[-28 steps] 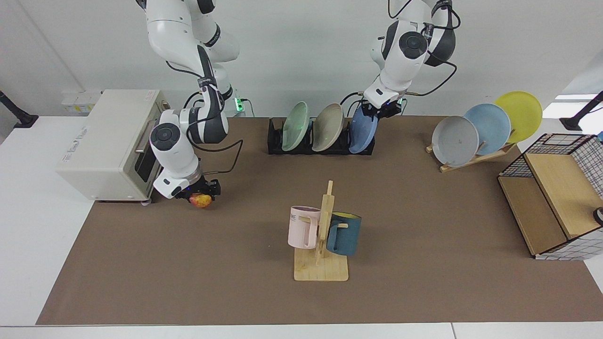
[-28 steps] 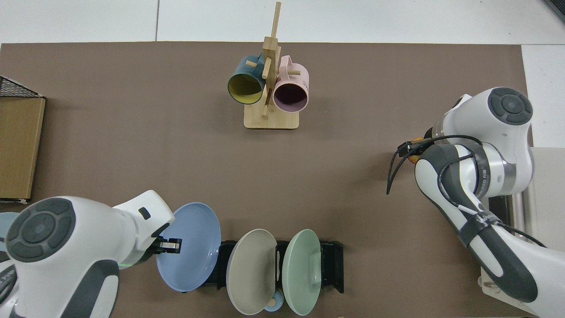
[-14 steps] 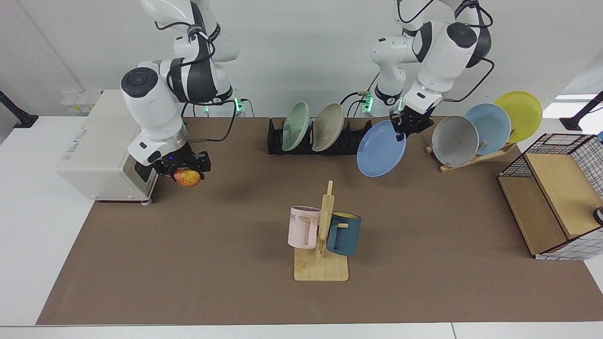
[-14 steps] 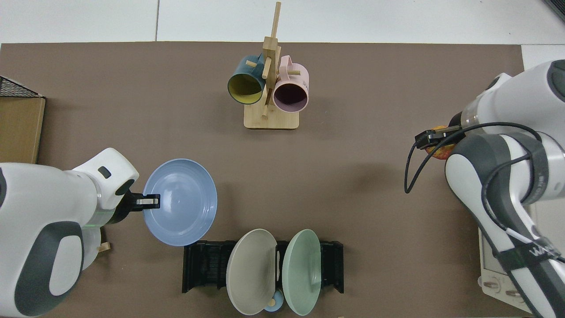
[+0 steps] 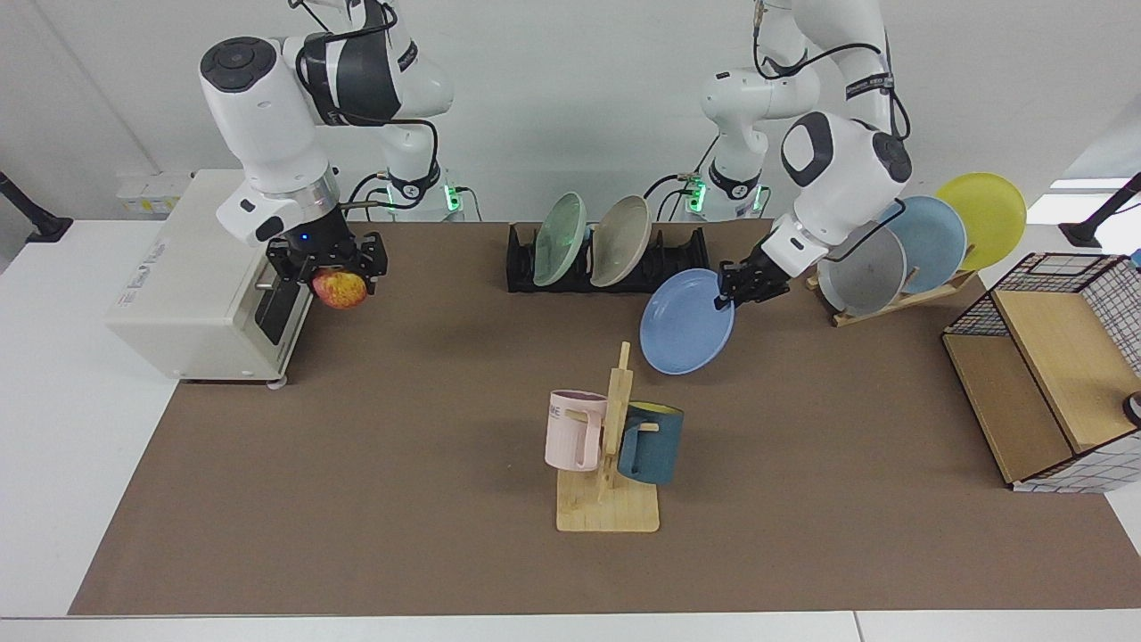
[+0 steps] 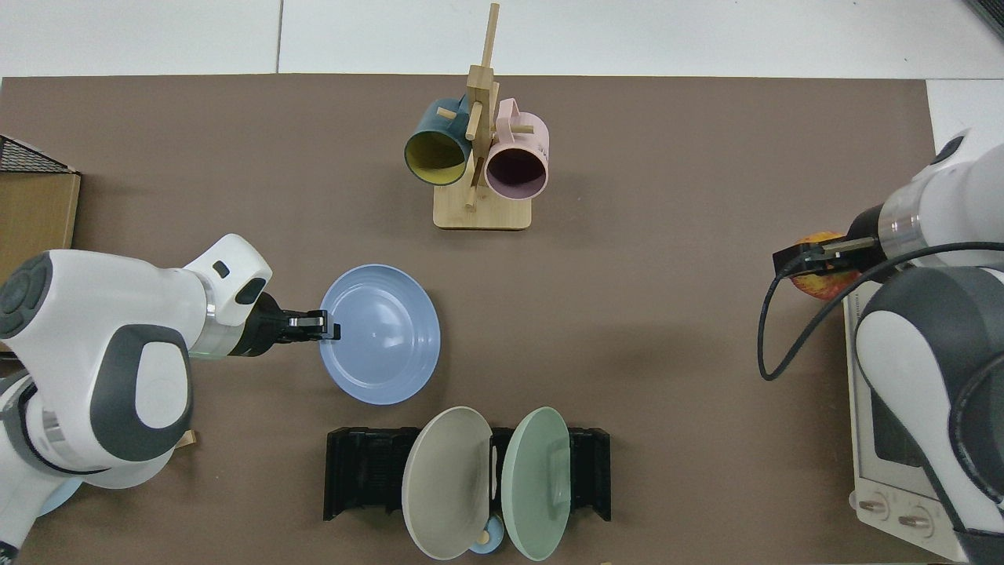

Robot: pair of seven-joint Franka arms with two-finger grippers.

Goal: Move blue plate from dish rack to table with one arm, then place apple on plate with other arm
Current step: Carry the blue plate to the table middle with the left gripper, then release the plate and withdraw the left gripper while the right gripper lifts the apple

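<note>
Apple (image 5: 340, 289) partly hidden behind the right claw (image 5: 326, 265) squeezing it, up in the air by the toaster oven (image 5: 201, 276), left claw (image 5: 747, 286) pinching the blue plate (image 5: 685, 323) rim, plate tilted above the worktop (image 5: 374, 499), near the black dish rack (image 5: 608, 265)

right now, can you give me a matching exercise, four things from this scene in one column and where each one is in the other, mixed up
Things:
1. blue plate
2. apple
3. pink mug
4. green plate

Places:
A. hanging on the wooden mug stand
B. held by its rim in the left gripper, above the table
C. standing in the dish rack
D. held in the right gripper, in front of the toaster oven

Pairs: 1-B, 2-D, 3-A, 4-C
</note>
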